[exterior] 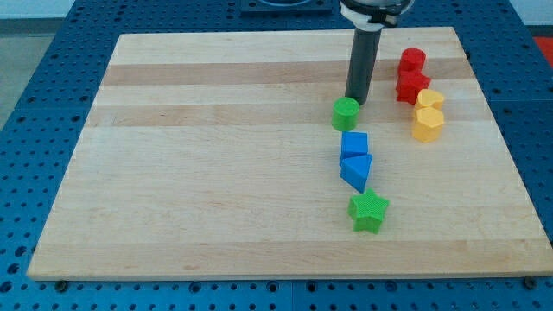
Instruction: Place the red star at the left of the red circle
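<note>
The red circle sits near the view's top right of the wooden board. The red star lies just below it, touching or nearly touching it. My tip is to the left of the red star and just above the right edge of a green circle, close to or touching it. The rod rises from the tip to the view's top.
A yellow heart-like block and a yellow hexagon sit just below-right of the red star. A blue cube, a blue triangle and a green star line up below the green circle.
</note>
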Tool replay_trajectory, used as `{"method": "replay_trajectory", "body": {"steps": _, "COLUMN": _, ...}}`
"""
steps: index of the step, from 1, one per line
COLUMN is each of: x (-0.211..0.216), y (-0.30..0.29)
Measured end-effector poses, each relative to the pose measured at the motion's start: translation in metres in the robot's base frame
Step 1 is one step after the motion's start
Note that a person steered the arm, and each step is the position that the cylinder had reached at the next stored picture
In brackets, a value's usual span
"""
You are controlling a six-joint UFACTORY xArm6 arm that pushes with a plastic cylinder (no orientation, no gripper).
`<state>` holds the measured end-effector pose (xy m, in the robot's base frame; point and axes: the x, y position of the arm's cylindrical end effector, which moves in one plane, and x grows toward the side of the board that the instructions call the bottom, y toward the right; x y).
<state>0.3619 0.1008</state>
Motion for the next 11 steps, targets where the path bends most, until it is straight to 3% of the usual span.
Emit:
{"method": "replay_trajectory", "body": {"steps": 1, "x": -0.018, "y": -0.018}}
{"method": "replay_trajectory", "body": {"steps": 2, "x": 0.016, "y": -0.019}}
{"method": "replay_trajectory", "body": {"steps": 3, "x": 0.014, "y": -0.019}}
{"method": "replay_trajectory", "body": {"steps": 5, "x": -0.166, "y": 0.032}}
{"method": "replay_trajectory", "body": {"steps": 6, "x": -0.169, "y": 0.087}}
{"method": "replay_trajectory", "body": {"steps": 7, "x": -0.124, "y": 0.167}}
{"method": "replay_trajectory", "body": {"steps": 8, "x": -0.048, "y": 0.180}}
{"method": "replay_trajectory", "body": {"steps": 9, "x": -0.009, "y": 0.125}}
{"method": "replay_trajectory", "body": {"steps": 11, "x": -0.015, "y": 0.045}}
